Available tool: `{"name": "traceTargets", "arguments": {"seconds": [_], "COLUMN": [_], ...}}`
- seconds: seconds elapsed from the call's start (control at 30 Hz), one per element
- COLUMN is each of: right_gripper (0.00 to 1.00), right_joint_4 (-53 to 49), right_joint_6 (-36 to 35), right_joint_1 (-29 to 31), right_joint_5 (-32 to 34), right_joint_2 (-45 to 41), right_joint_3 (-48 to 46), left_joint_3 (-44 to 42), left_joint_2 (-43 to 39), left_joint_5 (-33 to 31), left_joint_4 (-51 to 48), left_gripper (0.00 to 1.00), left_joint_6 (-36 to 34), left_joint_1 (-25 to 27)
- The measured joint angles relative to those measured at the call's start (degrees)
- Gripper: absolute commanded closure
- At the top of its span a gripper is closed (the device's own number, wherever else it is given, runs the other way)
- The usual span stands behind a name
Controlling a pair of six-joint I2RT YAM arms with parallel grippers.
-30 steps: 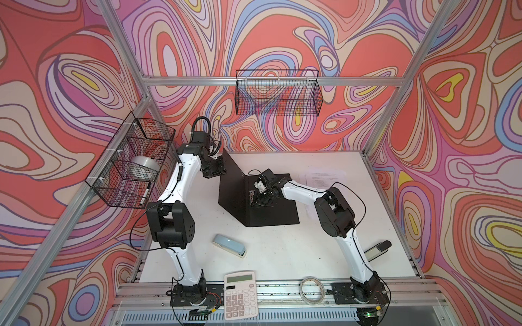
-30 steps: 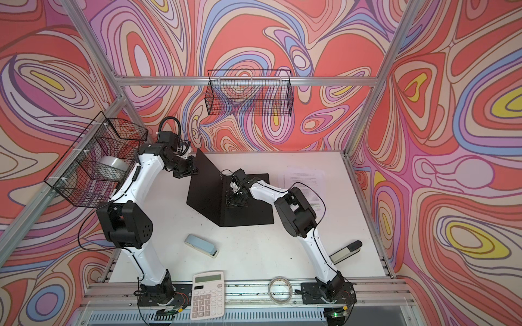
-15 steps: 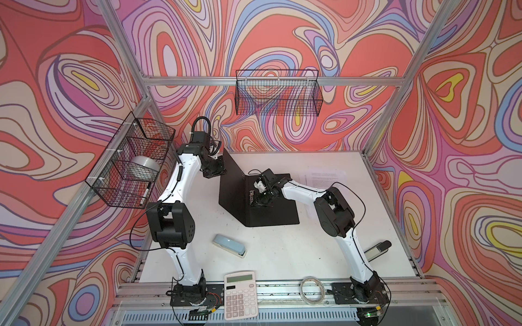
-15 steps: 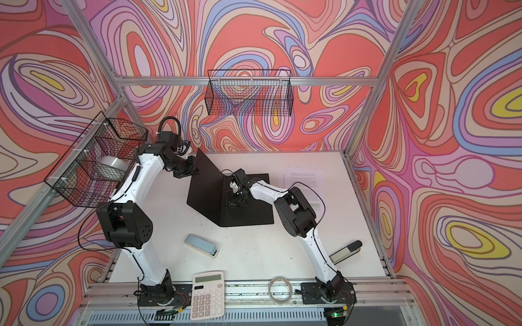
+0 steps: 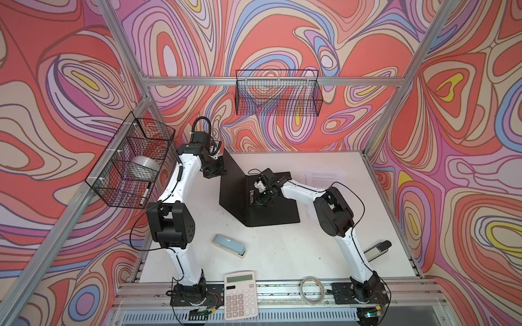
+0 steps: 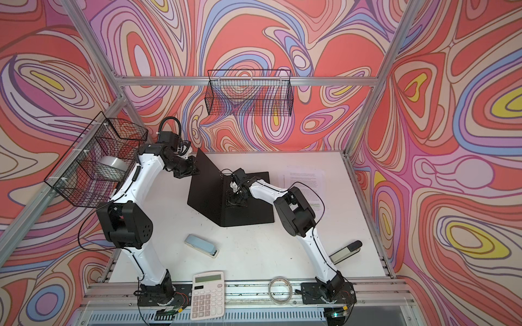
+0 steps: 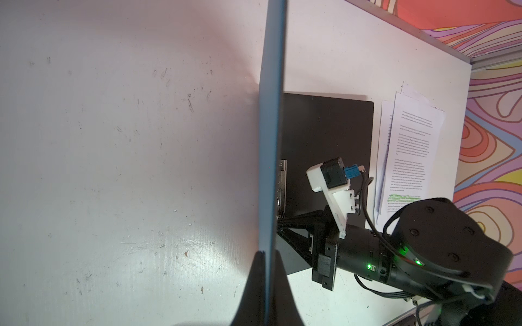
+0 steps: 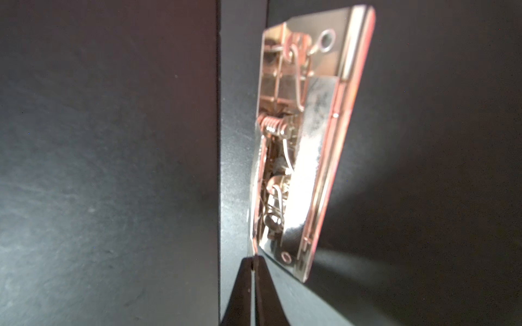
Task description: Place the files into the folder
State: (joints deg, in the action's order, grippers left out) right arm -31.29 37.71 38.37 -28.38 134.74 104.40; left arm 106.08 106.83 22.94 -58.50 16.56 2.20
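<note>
The folder [image 5: 234,180] [image 6: 209,192] lies open at the table's middle, black inside. One cover stands upright and the other lies flat. My left gripper [image 5: 221,169] [image 7: 267,254] is shut on the raised cover's blue edge [image 7: 272,141]. My right gripper [image 5: 255,197] [image 8: 253,261] is down inside the folder [image 8: 113,141], by the fold. Its fingertips are shut on the thin edge of the metal clip [image 8: 296,155] [image 7: 282,183]. The files [image 5: 324,177] [image 6: 305,180] [image 7: 406,152], white printed sheets with green highlighted lines, lie flat to the right of the folder, apart from both grippers.
A light blue stapler [image 5: 228,245] lies in front of the folder. A white calculator [image 5: 241,295] and a wire coil [image 5: 311,286] sit at the front rail. A grey-black tool [image 5: 377,249] lies at the right front. Wire baskets hang on the left wall [image 5: 130,163] and back wall [image 5: 278,96].
The right gripper's jaws have closed on the clip's edge. Both arms and the raised cover stay where they were.
</note>
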Motion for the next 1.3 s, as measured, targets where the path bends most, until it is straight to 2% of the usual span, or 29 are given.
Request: {"name": "traceTargets", "arguments": {"seconds": [1.3], "right_gripper": [1.00], "right_joint_4": [-1.60], "right_joint_6": [-1.25], "right_joint_1": [-0.24], "right_joint_5": [3.63], "right_joint_2": [0.42], "right_joint_3": [0.87], "left_joint_3": [0.81], "left_joint_2": [0.00], "left_joint_5": [-0.46], "left_joint_4": [-1.84], "left_gripper": [1.00], "left_joint_6": [-1.79], "left_joint_1": [0.00]}}
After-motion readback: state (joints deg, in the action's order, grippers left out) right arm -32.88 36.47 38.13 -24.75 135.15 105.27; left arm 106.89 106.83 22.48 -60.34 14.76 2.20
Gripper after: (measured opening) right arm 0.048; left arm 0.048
